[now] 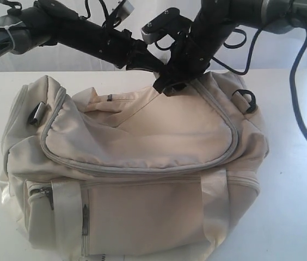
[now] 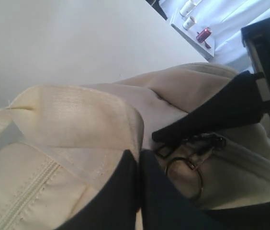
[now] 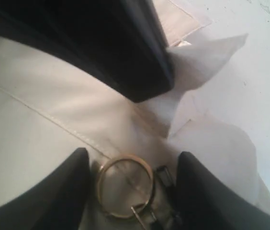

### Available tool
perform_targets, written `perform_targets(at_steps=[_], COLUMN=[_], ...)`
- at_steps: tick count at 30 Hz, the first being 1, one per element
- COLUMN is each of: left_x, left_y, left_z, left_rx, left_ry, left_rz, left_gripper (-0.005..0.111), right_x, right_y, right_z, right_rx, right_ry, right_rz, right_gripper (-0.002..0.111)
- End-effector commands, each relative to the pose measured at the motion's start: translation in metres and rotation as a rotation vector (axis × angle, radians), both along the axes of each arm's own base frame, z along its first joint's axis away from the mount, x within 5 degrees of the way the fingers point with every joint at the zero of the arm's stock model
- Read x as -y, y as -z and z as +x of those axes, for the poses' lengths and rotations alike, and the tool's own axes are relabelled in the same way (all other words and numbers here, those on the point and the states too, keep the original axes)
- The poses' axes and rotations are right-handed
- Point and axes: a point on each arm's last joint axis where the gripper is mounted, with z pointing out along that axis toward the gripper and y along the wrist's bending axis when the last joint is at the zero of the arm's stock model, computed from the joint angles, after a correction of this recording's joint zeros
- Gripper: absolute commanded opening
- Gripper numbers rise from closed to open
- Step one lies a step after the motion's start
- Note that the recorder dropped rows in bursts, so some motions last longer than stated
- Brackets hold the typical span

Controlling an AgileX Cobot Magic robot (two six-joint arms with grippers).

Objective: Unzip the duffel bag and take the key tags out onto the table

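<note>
Bag (image 1: 142,179) is found lying on the worktop (image 1: 300,212), directly under both sets of fingers. Its grey zip (image 1: 142,167) is seen closed along the stretch that shows.

Left fingers (image 2: 166,203): pressed together, no gap seen between them. A fold of cream bag fabric is bunched right at their tips. Some of the cloth is pinched between them.

Right fingers (image 3: 63,191): held apart and set down on the bag cloth. A brass-coloured ring (image 3: 125,157) is noted lying flat on the fabric between them, nearer one finger. A small black clip (image 3: 166,178) is joined to the ring and lies just beside the other finger. Neither finger is seen closed on the ring.

The two sets of fingers are placed close together, the left ones just beyond the ring from the right ones. A stitched seam is seen running under the ring and on past the right fingers.

A black D-ring (image 1: 246,100) is noted on the bag's end, off to the outer side of the right fingers.
</note>
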Motion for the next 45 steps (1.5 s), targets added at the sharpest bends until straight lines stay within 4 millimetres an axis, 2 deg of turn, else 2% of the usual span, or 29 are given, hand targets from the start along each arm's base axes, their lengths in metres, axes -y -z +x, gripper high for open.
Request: perform_targets(at_steps=[1,2,3,10,18,27,38,45], left_x=[-0.004,-0.004,-0.004,-0.005,-0.004,-0.007,-0.008,-0.008], left_y=[-0.023,-0.022,-0.022,-0.019,-0.014,-0.011,-0.008,-0.008], left_z=[-0.006,-0.006,-0.006,-0.006,-0.004,-0.001,0.001,0.001], left_rx=[0.036,0.037,0.038,0.037,0.021,0.011,0.016,0.011], left_ry=[0.013,0.015,0.016,0.014,0.011,-0.035,-0.053,-0.056], left_rz=[-0.03,-0.022,-0.014,-0.005,0.0,0.041,0.064,0.062], left_gripper=[0.0,0.0,0.0,0.0,0.0,0.0,0.0,0.0], right_x=[0.005,0.005,0.005,0.007,0.011,0.018,0.035,0.045], right_y=[0.003,0.002,-0.002,-0.035,-0.062,-0.074,-0.077,-0.071], right_z=[-0.001,-0.001,-0.001,-0.006,-0.021,-0.044,-0.1,-0.133], right_rx=[-0.035,-0.026,-0.005,0.125,0.145,0.071,0.02,-0.01], right_ry=[0.065,0.074,0.074,0.077,0.09,0.112,0.16,0.185], right_rz=[-0.038,-0.035,-0.028,0.017,0.034,0.024,0.038,0.043], right_gripper=[0.018,0.003,0.0,0.0,0.0,0.0,0.0,0.0])
